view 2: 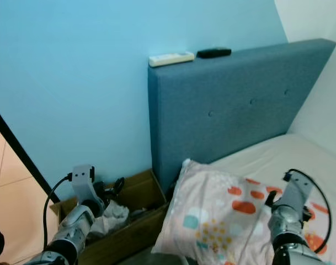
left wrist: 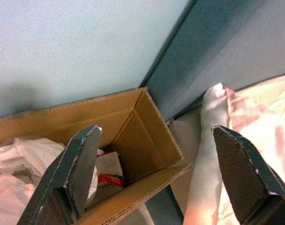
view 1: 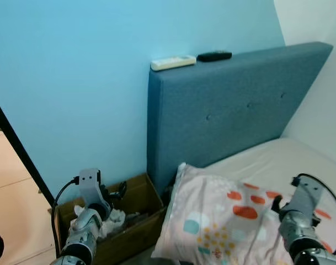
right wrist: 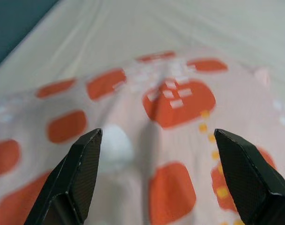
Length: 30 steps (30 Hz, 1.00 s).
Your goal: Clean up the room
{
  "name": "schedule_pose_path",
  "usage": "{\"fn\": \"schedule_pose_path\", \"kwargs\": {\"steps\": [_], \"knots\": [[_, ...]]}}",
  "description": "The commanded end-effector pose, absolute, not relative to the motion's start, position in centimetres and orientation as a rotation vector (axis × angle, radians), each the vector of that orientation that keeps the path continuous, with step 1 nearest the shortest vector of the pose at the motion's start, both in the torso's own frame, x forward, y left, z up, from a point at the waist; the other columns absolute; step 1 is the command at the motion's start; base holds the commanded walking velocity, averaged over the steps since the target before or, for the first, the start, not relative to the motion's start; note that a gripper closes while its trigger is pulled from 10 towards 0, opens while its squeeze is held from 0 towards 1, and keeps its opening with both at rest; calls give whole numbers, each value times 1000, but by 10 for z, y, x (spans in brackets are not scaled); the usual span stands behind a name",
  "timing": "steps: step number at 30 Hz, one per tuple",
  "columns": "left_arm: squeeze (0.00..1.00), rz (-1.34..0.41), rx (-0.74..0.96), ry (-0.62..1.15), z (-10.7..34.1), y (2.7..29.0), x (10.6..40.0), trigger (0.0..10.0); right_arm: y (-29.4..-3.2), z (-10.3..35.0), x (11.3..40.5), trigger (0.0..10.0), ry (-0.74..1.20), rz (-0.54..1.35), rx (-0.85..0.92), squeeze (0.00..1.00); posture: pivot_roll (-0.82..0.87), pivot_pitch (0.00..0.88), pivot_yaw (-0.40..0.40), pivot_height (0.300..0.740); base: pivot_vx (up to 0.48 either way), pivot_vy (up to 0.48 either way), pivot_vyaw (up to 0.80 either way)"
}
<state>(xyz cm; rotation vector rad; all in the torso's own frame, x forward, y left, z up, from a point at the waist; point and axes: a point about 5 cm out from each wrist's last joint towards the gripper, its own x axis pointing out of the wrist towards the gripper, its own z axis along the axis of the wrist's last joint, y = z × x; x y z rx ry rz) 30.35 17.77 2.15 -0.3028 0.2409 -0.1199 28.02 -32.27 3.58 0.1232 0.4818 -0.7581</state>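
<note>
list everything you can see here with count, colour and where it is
headboard: 1, blue-grey, against the blue wall
white remote: 1, on top of the headboard
black remote: 1, on top of the headboard, beside the white one
pillow: 1, pink with orange and blue patches, on the bed
mattress: 1, off-white, below the headboard
cardboard box: 1, brown, on the floor beside the headboard, holding crumpled white paper
left gripper: open, above the box
right gripper: open, above the pillow

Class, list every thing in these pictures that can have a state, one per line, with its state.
Brown cardboard box: open, holding crumpled white waste.
Pink patterned pillow: lying on the bed.
White remote: lying on the blue headboard.
Black remote: likewise.
Left tool: open.
Right tool: open.
</note>
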Motion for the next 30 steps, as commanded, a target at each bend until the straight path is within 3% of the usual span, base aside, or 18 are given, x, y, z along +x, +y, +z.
{"fn": "schedule_pose_path", "kwargs": {"steps": [1, 9, 15, 22, 27, 30], "knots": [[0, -115, -309, 261, 17, 178, 299, 10000, -323, 37, 281, 10000, 493, -765, 137, 0, -58, 49, -46, 631, 0, 0, 0], [0, -116, -313, 262, 15, 178, 298, 10000, -327, 47, 288, 10000, 448, -776, 176, 0, -59, 58, -49, 631, 0, 0, 0], [0, -120, -312, 263, 13, 177, 295, 10000, -349, 56, 280, 10000, 407, -917, 275, 0, -54, 80, -56, 626, 0, 0, 0], [0, -122, -310, 271, 10, 177, 290, 10000, -373, 65, 265, 10000, 410, -1067, 214, 0, -63, 98, -62, 606, 0, 0, 0], [0, -132, -308, 279, 8, 175, 289, 10000, -373, 61, 262, 10000, 418, -1080, 249, 0, -68, 100, -65, 598, 0, 0, 0], [0, -145, -308, 286, 6, 171, 288, 10000, -362, 45, 257, 10000, 444, -1080, 369, 0, -72, 105, -66, 598, 0, 0, 0]]}}
